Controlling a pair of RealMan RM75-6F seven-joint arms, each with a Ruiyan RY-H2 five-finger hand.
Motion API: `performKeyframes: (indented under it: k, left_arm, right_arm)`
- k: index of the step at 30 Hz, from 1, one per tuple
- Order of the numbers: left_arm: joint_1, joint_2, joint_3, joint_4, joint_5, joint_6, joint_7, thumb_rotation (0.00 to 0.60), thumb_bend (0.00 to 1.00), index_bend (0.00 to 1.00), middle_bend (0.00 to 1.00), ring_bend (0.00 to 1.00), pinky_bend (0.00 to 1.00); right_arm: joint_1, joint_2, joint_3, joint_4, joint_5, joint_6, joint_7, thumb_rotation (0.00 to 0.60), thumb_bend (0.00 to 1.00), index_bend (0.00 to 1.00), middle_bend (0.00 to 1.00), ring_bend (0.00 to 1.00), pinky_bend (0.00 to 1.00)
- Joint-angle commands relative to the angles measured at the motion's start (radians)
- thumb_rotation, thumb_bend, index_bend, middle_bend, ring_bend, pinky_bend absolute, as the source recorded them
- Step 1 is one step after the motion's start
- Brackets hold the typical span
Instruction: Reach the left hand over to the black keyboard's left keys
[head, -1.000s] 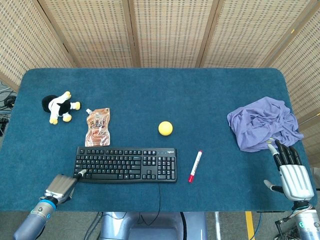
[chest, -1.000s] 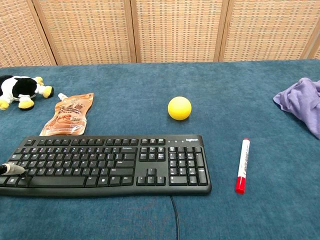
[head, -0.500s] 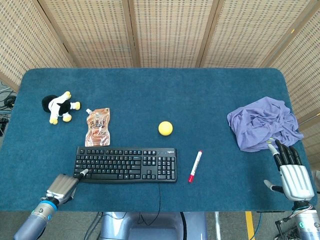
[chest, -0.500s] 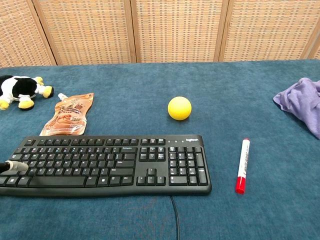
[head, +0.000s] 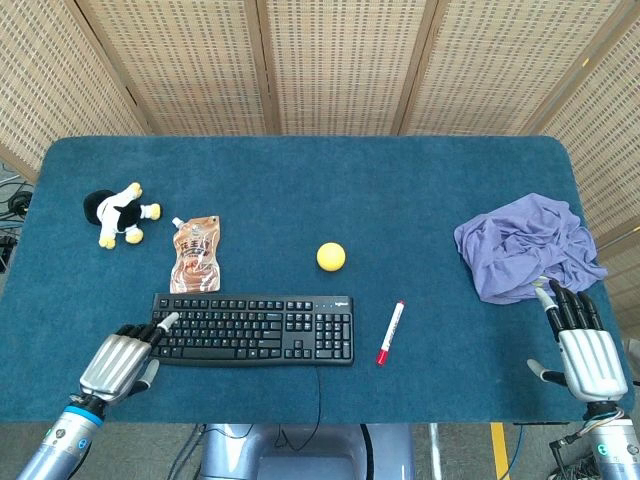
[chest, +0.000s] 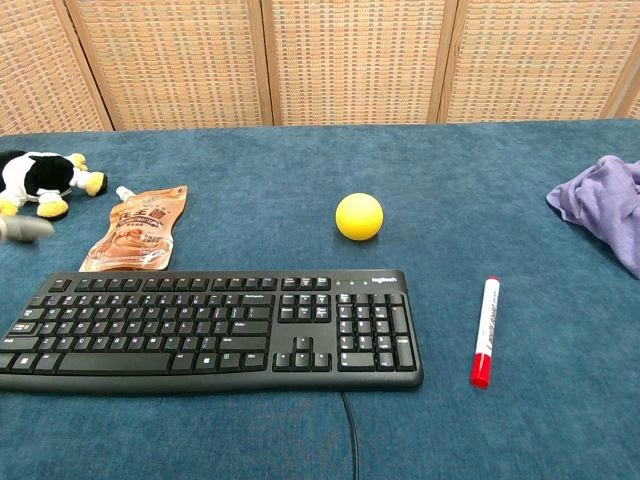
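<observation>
- My left hand (head: 118, 360) has changed: a moment ago it was curled with one finger poking the keys, and now its index finger points out while the others stay bent, holding nothing.
- It has also lifted. In the chest view a grey fingertip (chest: 25, 229) now shows higher up, off the keys.
- The black keyboard (head: 252, 329) sits near the front of the table (head: 300, 200), and my fingers reach just over its left end.
- I think the reach is nearly done, or the hand is backing off.
- I cannot tell if any finger touches a key.
- My right hand (head: 585, 350) lies open by the purple cloth (head: 525, 245); its forearm is cut off.
</observation>
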Motion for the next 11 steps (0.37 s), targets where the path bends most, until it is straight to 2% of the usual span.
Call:
performKeyframes:
  k: [1,5,7,11]
  left_arm:
    - [0.118,-0.114,-0.022,0.235,0.194,0.218,-0.184,0.6,0.17,0.0,0.0,0.0,0.01]
    - [0.162,-0.21,-0.069,0.427,0.222,0.318,-0.196,0.6,0.05,0.0,0.0,0.0,0.0]
    - [0.181,-0.265,-0.094,0.52,0.221,0.35,-0.198,0.6,0.04,0.0,0.0,0.0,0.0]
    - [0.196,-0.295,-0.105,0.592,0.223,0.36,-0.255,0.6,0.04,0.0,0.0,0.0,0.0]
  right_arm:
    - [0.002,-0.004,0.0,0.002,0.002,-0.004,-0.006,0.6,0.0,0.0,0.0,0.0,0.0]
    - [0.004,-0.01,-0.001,0.002,0.006,-0.012,-0.021,0.6,0.0,0.0,0.0,0.0,0.0]
    - [0.006,-0.014,-0.001,0.0,0.009,-0.015,-0.032,0.6,0.0,0.0,0.0,0.0,0.0]
    - [0.007,-0.019,0.0,0.0,0.012,-0.017,-0.044,0.6,0.0,0.0,0.0,0.0,0.0]
